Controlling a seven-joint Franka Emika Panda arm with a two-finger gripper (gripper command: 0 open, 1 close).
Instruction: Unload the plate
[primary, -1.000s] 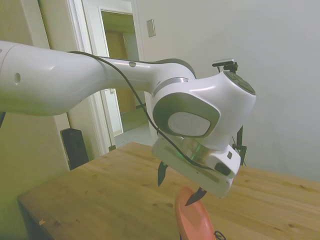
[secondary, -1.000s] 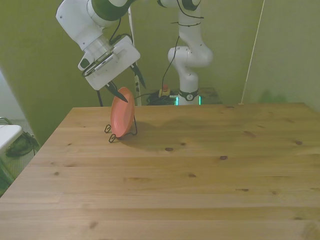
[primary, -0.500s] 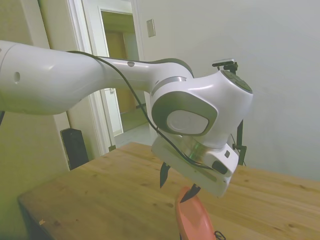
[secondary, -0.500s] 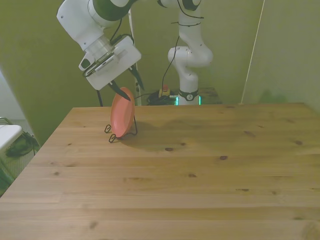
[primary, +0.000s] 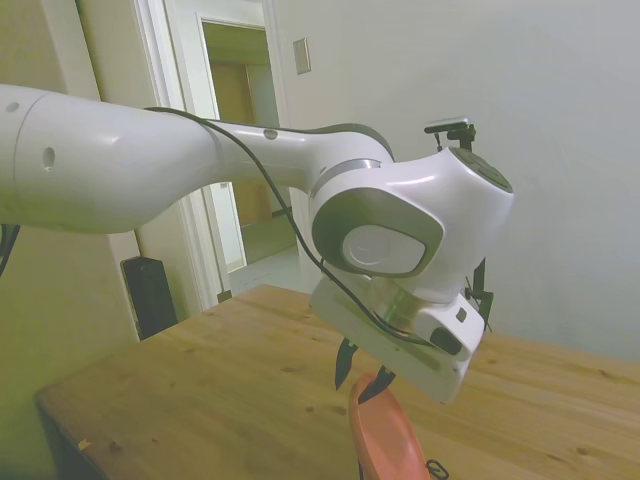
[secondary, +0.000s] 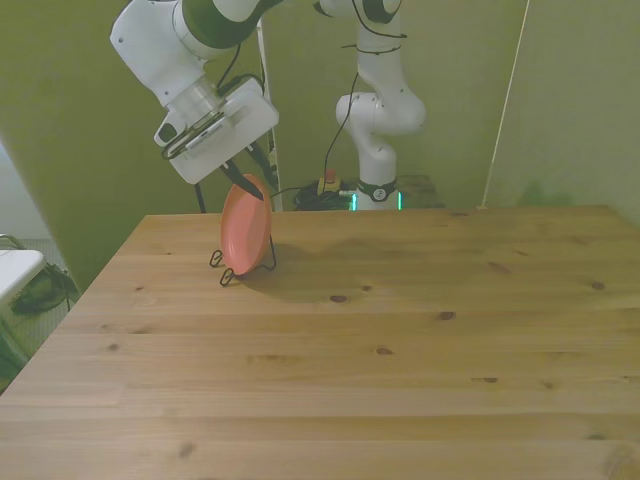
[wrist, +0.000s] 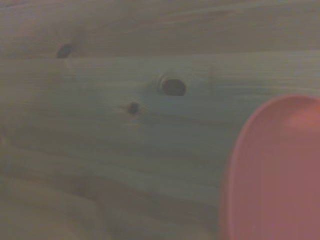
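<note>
The salmon-pink plate (secondary: 245, 225) stands on edge in a small black wire rack (secondary: 218, 262) near the far corner of the table on the front view's left. My gripper (secondary: 250, 178) comes down onto its top rim at a tilt. In the side view the two dark fingers of the gripper (primary: 360, 375) stand partly open astride the upper edge of the plate (primary: 385, 440). The wrist view shows part of the plate (wrist: 275, 175), blurred, against the wood.
The wooden table (secondary: 400, 350) stretches wide toward the near edge and the front view's right. A foot of the wire rack (primary: 438, 468) shows beside the plate in the side view. Cables and the robot base stand behind the far edge.
The fingers have drawn together from wide apart to about half open around the plate's top rim, and the gripper head has sunk slightly. The plate still stands in the rack.
</note>
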